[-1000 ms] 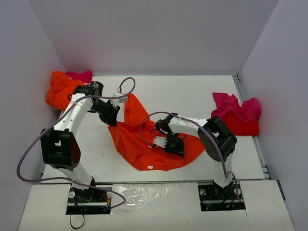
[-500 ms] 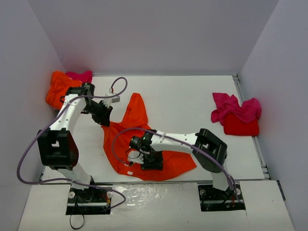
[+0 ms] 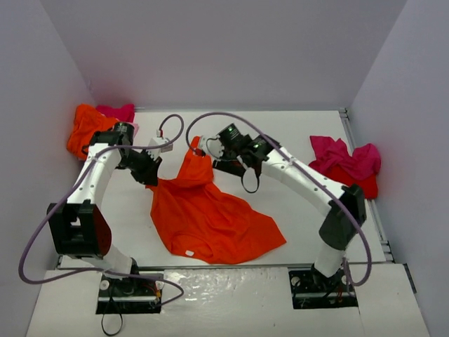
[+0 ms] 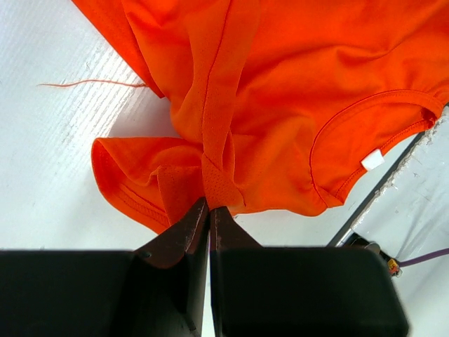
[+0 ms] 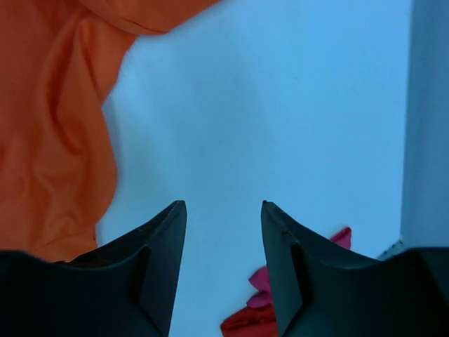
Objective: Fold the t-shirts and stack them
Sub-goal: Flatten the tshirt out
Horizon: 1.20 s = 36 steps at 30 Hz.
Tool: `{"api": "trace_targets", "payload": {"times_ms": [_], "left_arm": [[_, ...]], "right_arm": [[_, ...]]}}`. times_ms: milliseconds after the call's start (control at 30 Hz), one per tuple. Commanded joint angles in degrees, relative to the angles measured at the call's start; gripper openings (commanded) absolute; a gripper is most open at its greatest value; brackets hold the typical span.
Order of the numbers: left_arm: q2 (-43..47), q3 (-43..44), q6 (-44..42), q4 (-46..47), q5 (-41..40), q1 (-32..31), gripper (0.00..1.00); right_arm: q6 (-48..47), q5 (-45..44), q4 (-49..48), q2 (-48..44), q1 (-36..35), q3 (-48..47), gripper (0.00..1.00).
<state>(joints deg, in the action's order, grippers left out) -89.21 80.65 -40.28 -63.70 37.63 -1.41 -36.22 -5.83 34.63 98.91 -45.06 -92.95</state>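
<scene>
Down in the lower middle of the overhead view, an orange t-shirt [image 3: 210, 221] lies spread on the white table [image 3: 295, 133], one corner pulled up toward the top of the frame. The left gripper [image 3: 149, 172] sits at the shirt's left edge. The left wrist view settles what it's doing: jaws pinched tight on a bunched fold of the orange cloth near a sleeve. That close-up also catches a little white tag [image 4: 372, 160] inside the collar, too small to read, plus a loose orange thread [image 4: 91, 83] lying on the table.

The right gripper [image 3: 209, 149] hangs by the raised corner, and from above it's hard to judge. Its own wrist view shows the fingers [image 5: 168, 232] standing apart with nothing between them, orange cloth off at the left of the frame.

The overhead shot shows the other shirts: an orange and pink heap [image 3: 88, 130] at upper left, and a pink and red heap [image 3: 347, 168] at right.
</scene>
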Motion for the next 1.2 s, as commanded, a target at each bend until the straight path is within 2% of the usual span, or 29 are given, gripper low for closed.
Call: {"api": "trace_targets", "payload": {"times_ms": [0, 200, 400, 733, 867, 1167], "left_arm": [[4.23, -0.1, 0.29, 0.01, 1.1, 0.5, 0.0], [4.84, -0.41, 0.41, -0.9, 1.52, 0.53, 0.0], [5.71, -2.06, 0.08, -0.13, 1.62, 0.53, 0.0], [7.17, -4.98, 2.38, 3.39, 3.46, 0.53, 0.0], [10.4, -5.74, 4.4, 4.98, 5.02, 0.97, 0.0], [17.14, -5.36, 5.56, 2.05, 8.25, 0.97, 0.0]], "right_arm": [[-0.94, 6.45, -4.18, 9.75, -1.52, -4.17, 0.43], [-0.23, 6.53, -5.71, 15.59, -4.17, -10.86, 0.42], [-1.27, 7.47, -5.89, 16.15, -5.54, -13.68, 0.42], [-0.02, 15.04, -5.73, 19.56, -12.27, -15.76, 0.39], [1.24, 19.24, -4.46, 22.24, -13.41, -17.83, 0.37], [-0.32, 17.73, -4.94, 27.39, -12.79, -20.28, 0.33]]}}
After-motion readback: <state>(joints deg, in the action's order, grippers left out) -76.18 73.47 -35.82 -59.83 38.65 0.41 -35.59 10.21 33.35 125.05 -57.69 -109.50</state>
